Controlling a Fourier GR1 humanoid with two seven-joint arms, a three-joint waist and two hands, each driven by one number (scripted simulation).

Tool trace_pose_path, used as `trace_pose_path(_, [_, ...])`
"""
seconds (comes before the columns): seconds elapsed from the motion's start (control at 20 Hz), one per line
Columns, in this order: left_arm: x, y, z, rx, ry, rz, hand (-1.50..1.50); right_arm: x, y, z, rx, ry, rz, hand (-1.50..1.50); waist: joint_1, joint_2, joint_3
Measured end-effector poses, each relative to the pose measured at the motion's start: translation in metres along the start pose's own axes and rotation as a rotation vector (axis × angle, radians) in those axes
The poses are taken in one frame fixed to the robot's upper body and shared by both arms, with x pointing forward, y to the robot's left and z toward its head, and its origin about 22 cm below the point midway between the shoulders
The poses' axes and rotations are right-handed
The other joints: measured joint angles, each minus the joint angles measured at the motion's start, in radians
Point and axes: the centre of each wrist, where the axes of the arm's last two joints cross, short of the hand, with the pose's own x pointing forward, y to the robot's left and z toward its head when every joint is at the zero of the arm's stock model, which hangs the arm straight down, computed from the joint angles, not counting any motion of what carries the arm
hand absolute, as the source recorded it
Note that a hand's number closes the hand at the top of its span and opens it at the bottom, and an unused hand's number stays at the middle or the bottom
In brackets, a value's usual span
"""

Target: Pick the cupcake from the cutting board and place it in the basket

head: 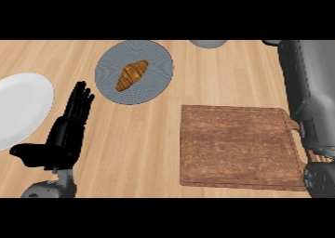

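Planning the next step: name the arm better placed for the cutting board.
Right: its forearm runs along the cutting board's right edge; the left hand rests open, off the board's left side.

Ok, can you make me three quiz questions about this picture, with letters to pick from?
1. Where is the brown croissant?
A in a red bowl
B on the grey round plate
C in a blue cup

2. How many plates are there?
A two
B four
C none

3. What is the black left hand doing?
A squeezing a spoon
B making a fist
C staying open, fingers straight

Answers:
1. B, the croissant lies in the middle of the grey plate.
2. A, there is the grey one and a white round plate at the left edge.
3. C, its fingers point straight up the counter and hold nothing.
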Motion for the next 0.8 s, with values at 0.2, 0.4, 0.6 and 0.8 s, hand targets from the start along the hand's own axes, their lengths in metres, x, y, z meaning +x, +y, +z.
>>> trace_pose_path(0.2, [-0.002,0.004,0.000,0.016,0.004,0.001,0.00,-0.007,0.005,-0.001,-0.016,0.018,0.009,1.50,-0.017,-0.004,0.000])
trace_pose_path(0.4, [-0.008,0.002,0.005,0.031,0.012,0.002,0.00,-0.018,0.015,0.003,-0.024,0.034,0.028,1.50,-0.035,-0.010,0.001])
trace_pose_path(0.6, [-0.004,0.004,0.010,0.034,0.016,0.002,0.00,-0.033,0.027,-0.003,-0.021,0.064,0.054,1.50,-0.039,-0.013,0.001])
trace_pose_path(0.8, [-0.005,0.007,0.008,0.046,0.017,-0.001,0.00,-0.043,0.035,0.001,0.002,0.080,0.076,1.50,-0.050,-0.015,0.001])
